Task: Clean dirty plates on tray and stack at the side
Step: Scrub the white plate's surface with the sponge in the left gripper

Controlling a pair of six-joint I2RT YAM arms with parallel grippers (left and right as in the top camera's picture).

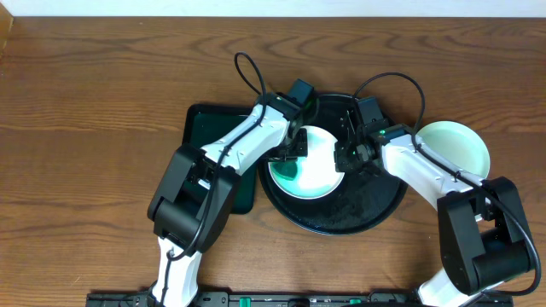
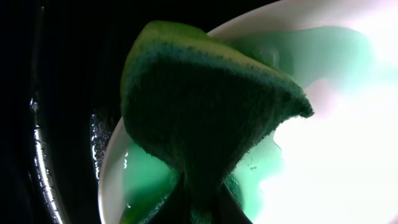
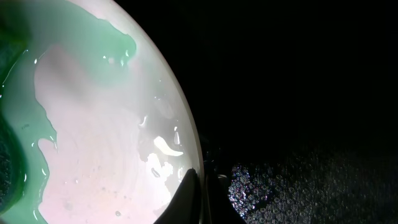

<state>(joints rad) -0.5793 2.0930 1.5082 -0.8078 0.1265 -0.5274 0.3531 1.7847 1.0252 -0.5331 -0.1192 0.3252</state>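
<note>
plate (image 1: 322,166) on tray (image 1: 358,209) mid-scrub, green film on it. your left gripper (image 1: 294,158) clamps sponge (image 2: 205,106), right gripper (image 1: 348,153) pinches its rim. mint plate (image 1: 456,145) sits beside tray; third not in view.

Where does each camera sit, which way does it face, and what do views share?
Overhead: above the table, looking straight down at the tray; left arm and right arm show.
Left wrist: close above the white plate; left gripper pinching the sponge.
Right wrist: low beside the plate rim, which the right gripper clamps.
Shared: all three show the same smeared white plate.
</note>
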